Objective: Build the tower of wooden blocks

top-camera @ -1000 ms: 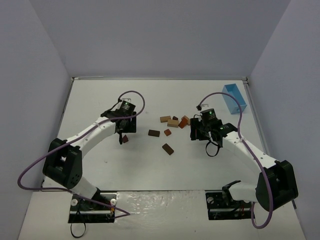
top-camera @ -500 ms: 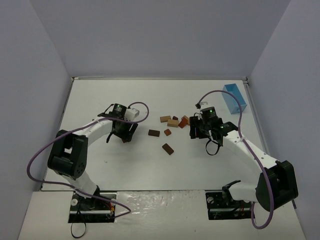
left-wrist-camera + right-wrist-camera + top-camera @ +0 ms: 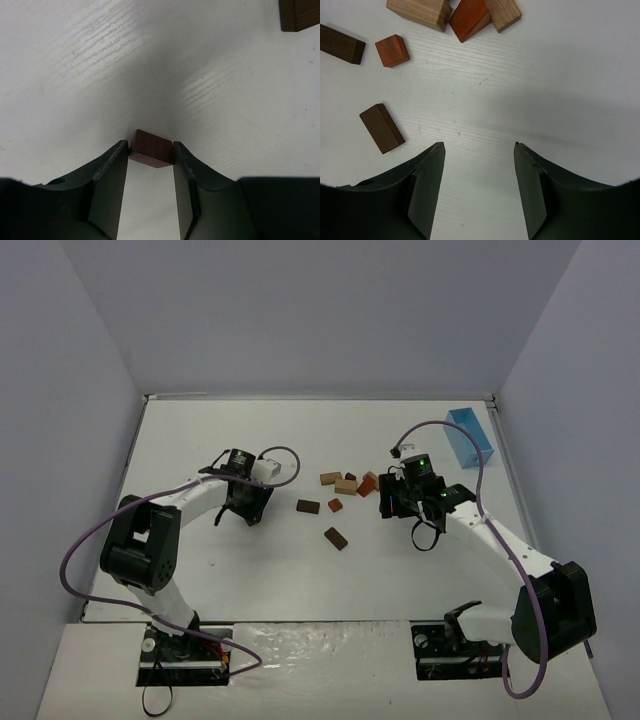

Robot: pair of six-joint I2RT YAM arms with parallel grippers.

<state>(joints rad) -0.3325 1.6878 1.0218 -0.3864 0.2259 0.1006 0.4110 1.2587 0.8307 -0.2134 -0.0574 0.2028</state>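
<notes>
My left gripper (image 3: pixel 150 148) is shut on a small reddish-brown wood block (image 3: pixel 151 149), which rests on the white table and is pinched at the fingertips. In the top view this gripper (image 3: pixel 245 508) covers the block. My right gripper (image 3: pixel 479 146) hangs open over bare table, nothing between its fingers; in the top view it (image 3: pixel 392 502) sits just right of the loose wood blocks. These lie flat, some close together: a tan block (image 3: pixel 330 478), an orange wedge (image 3: pixel 368 483), a dark brown block (image 3: pixel 307 506) and another dark one (image 3: pixel 336 538). The wood block tower is not built yet.
A light blue box (image 3: pixel 470 437) stands at the back right near the table edge. In the right wrist view a red cube (image 3: pixel 392 50) and a dark brown block (image 3: pixel 381 128) lie left of the fingers. White walls enclose the table (image 3: pixel 300 570).
The left gripper came down over the small reddish-brown block beside it and closed on it, while its arm folded in. The right arm has not moved.
</notes>
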